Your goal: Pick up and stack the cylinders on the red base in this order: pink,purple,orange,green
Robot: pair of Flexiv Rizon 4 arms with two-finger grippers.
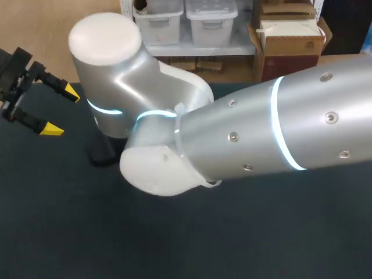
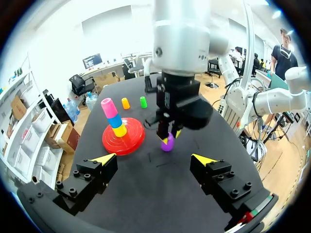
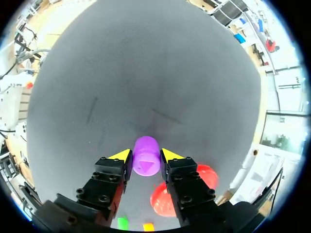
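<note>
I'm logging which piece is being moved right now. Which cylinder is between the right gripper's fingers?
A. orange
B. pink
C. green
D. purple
D: the right wrist view shows the right gripper shut on the purple cylinder, with a yellow-tipped finger against each of its sides.

A stack of three cylinders (image 2: 112, 116) stands on the base (image 2: 131, 141), which rests on the bench (image 2: 160, 189). Just beside the base, a lone cylinder (image 3: 146, 160) sits clamped in the right gripper (image 3: 146, 156). A pair of cylinders (image 2: 134, 102) stands side by side beyond the base, nearer the bench's edge.
</note>
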